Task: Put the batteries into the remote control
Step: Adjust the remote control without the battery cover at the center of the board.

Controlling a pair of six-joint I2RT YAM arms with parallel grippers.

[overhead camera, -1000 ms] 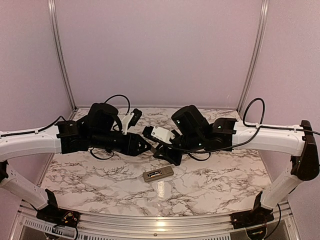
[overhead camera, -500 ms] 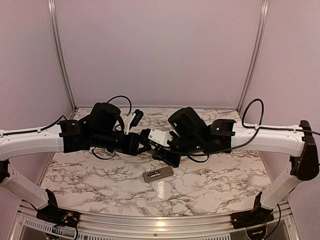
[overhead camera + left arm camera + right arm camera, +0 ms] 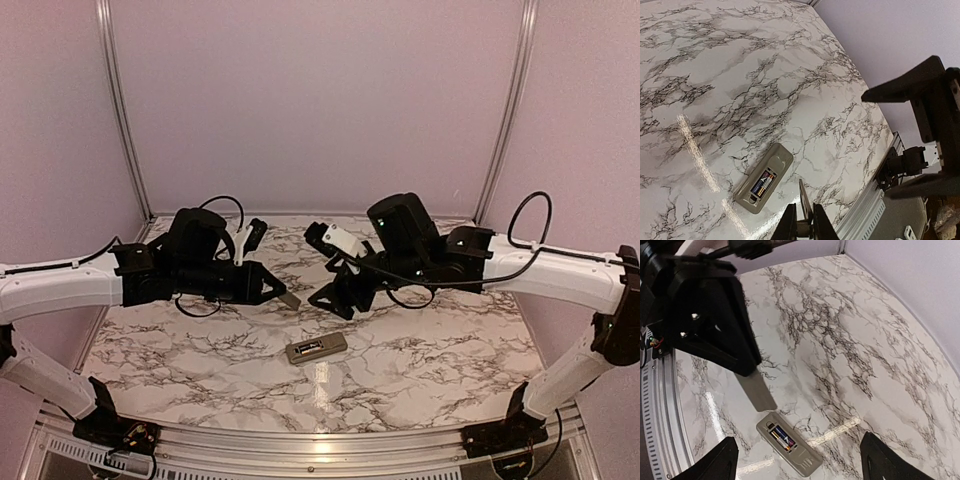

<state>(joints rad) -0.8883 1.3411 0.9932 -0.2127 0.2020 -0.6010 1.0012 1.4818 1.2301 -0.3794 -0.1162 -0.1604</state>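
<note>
The remote control lies back-up on the marble table near the front middle. Its recess is uncovered, and the batteries lie side by side in it. My left gripper hovers to the remote's upper left, shut on the flat grey cover plate, which shows edge-on between its fingers. My right gripper hangs open above and behind the remote. Nothing sits between its fingers, which straddle the remote from well above.
An aluminium rail runs along the table's front edge, with the arm bases on it. Purple walls close the back and both sides. Black cables loop over both wrists. The two grippers face each other a short gap apart.
The left gripper shut on the cover plate, and the right gripper opened and let it go. The arms then drew apart, left to the left and right to the right.
</note>
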